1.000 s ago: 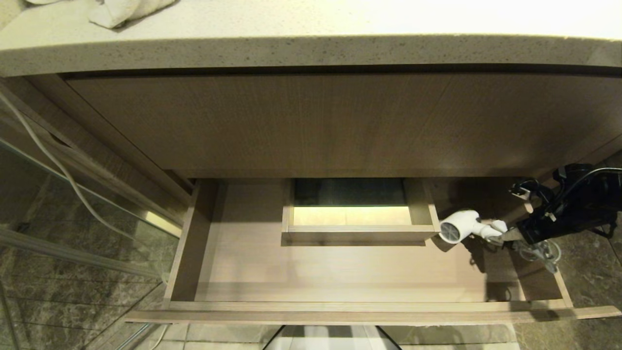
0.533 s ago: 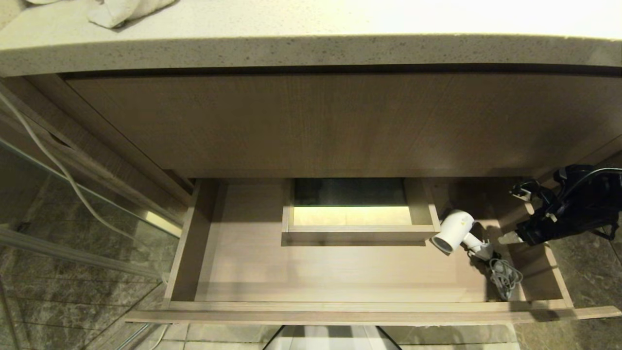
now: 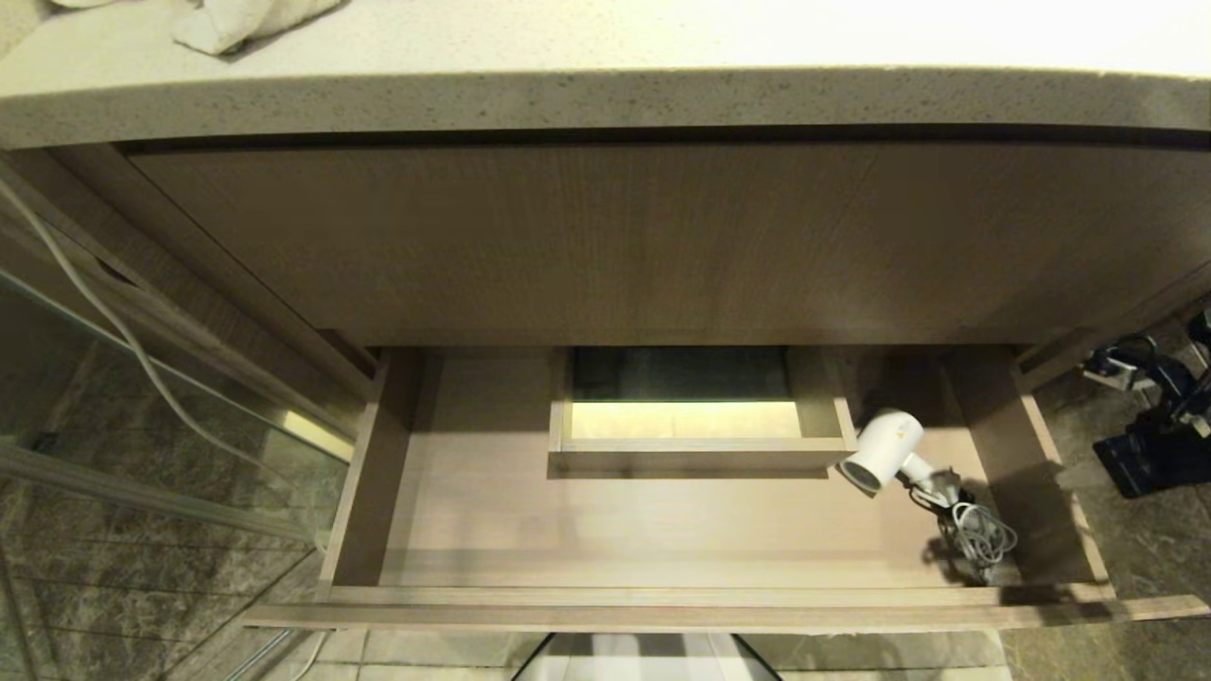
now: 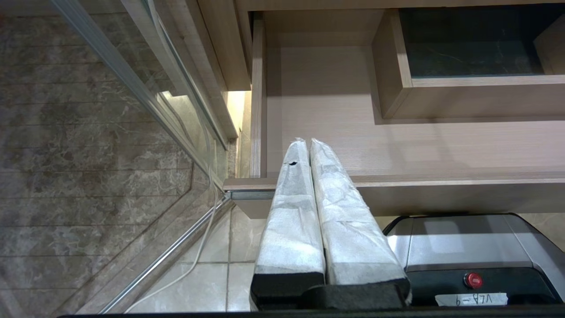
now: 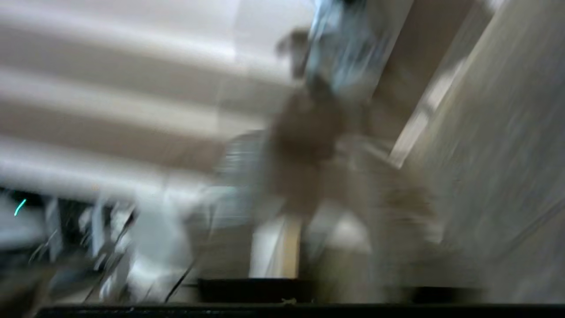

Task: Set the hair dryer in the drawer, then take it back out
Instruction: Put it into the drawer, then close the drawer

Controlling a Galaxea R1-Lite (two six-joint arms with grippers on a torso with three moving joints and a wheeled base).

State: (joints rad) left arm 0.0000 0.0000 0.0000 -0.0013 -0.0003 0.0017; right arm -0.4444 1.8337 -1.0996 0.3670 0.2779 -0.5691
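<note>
Speckled stone counter [image 3: 605, 95] is running across the top of the head view, with a white towel [image 3: 236, 21] lying at its upper left edge and a wood-grain panel [image 3: 605, 236] sitting beneath it. Below that, the drawer [image 3: 662, 605] is standing pulled out, filling the lower middle of the frame, its light wood floor surrounding a boxed cut-out [image 3: 700, 454] near the back.

Inside the drawer, at centre right, the dryer [image 3: 885, 449] is lying on the floor with its barrel touching the cut-out's right corner and its dark grille facing lower left. Its cord [image 3: 979, 539] is sitting bundled just beside the handle, toward the lower right (close to the drawer's right wall).

At the far right edge, outside the drawer and well apart from the dryer, the right gripper [image 3: 1149, 449] is hanging over the marble floor [image 3: 1135, 549]; its fingers are parted, though the right wrist view is too blurred to help.

In the left wrist view, the left gripper [image 4: 305, 143] is hovering at the drawer's front edge, its white-wrapped fingers [image 4: 291, 212] pressing together with nothing between them.
</note>
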